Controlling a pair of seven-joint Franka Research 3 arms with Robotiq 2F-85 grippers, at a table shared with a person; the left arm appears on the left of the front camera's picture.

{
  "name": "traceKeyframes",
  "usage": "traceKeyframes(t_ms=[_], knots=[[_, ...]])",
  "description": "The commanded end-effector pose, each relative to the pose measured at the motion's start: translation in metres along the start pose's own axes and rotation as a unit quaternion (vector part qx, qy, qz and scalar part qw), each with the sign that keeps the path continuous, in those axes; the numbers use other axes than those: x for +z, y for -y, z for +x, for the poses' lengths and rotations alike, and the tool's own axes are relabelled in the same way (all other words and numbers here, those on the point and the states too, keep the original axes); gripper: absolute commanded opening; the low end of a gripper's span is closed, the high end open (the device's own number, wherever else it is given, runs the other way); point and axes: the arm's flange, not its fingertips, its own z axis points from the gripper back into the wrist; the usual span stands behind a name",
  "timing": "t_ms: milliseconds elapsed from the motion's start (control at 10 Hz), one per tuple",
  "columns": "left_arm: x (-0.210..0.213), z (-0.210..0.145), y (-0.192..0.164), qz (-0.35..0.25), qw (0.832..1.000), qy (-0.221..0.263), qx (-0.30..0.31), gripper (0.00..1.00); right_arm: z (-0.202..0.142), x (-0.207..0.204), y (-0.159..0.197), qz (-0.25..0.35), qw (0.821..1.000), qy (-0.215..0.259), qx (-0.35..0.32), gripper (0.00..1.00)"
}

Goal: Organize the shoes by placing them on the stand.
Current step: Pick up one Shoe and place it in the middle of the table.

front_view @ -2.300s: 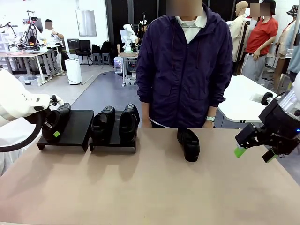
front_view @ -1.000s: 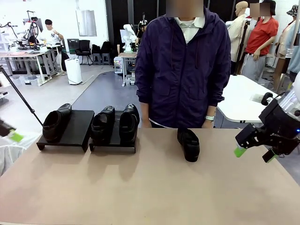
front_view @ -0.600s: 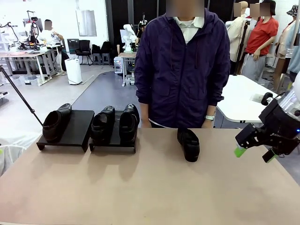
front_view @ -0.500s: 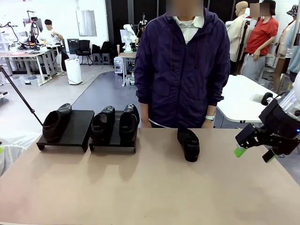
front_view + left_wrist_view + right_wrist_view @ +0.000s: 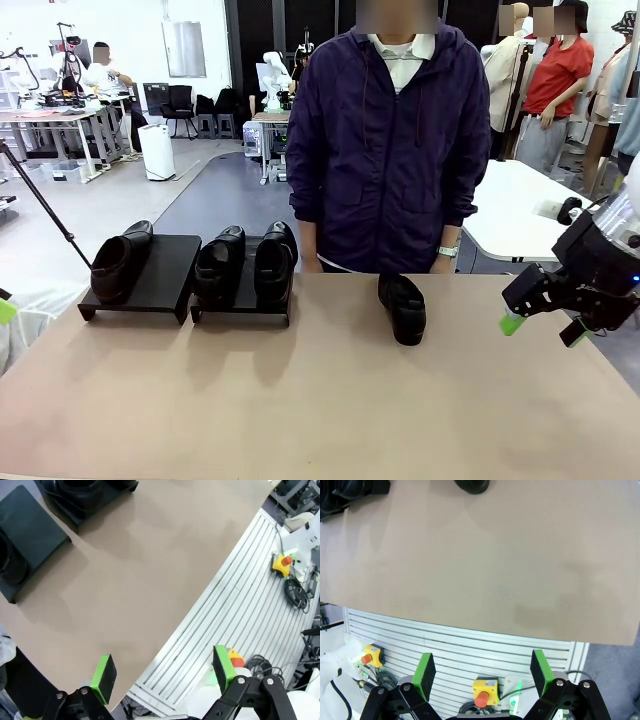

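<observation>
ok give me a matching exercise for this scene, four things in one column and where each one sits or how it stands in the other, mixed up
Things:
1. left stand tray
2. right stand tray
3. lone shoe
4. right gripper

Places or states:
A. directly on the table in front of the person, on no tray
B. carries one shoe on its left half, right half bare
C. open and empty, in the air at the table's right side
D. carries two shoes side by side

Pairs: 1-B, 2-D, 3-A, 4-C
</observation>
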Motion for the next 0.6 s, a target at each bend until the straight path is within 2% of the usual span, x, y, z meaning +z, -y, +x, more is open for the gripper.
traceKeyframes(t_ms=[0, 500], knots=[[-0.0019, 0.0005, -0.0015, 0.0, 1.0, 0.002, 0.0, 1.0, 0.001, 0.0011, 0.0019, 0.008, 1.0, -0.001, 0.008, 1.0], [-0.0019, 0.0005, -0.0015, 0.0, 1.0, 0.002, 0.0, 1.0, 0.0, 0.0, 0.0, 0.0, 1.0, 0.0, 0.0, 1.0]])
